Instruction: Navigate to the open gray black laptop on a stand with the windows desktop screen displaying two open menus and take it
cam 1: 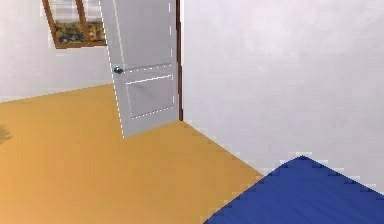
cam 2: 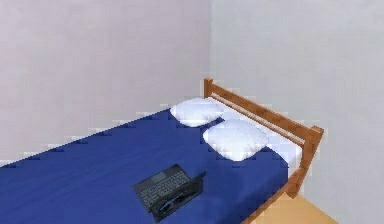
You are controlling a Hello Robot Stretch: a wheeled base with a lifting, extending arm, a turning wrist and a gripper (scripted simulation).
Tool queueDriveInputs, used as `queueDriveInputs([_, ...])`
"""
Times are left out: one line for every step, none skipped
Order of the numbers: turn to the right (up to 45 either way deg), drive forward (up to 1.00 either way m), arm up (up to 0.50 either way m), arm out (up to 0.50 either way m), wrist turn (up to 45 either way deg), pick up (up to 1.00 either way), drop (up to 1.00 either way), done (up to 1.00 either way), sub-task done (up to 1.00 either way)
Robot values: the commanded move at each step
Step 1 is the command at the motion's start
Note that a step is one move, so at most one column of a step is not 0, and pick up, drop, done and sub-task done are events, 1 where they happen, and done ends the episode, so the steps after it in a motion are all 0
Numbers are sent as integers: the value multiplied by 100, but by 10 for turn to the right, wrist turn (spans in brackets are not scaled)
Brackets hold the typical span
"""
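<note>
Forward view faces the door (cam 1: pixel 145 60); arm side view overlooks the bed (cam 2: pixel 90 165) (shared, close below).

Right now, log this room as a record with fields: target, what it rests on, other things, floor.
target: dark grey open laptop, near the arm side view's bottom edge
rests on: deep blue cover of the wooden-framed bed
bed corner: at the forward view's lower right
pillows: two white pillows, side by side against the brown wooden headboard
door: white panelled door with a round knob
wall: wood-framed window, left of the door
floor: bare orange-tan floor
</note>
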Motion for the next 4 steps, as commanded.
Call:
queueDriveInputs([0,0,0,28,0,0,0,0,0])
queueDriveInputs([0,0,0,0,450,0,0,0,0])
queueDriveInputs([0,0,0,0,450,0,0,0,0])
queueDriveInputs([0,0,0,0,450,0,0,0,0])
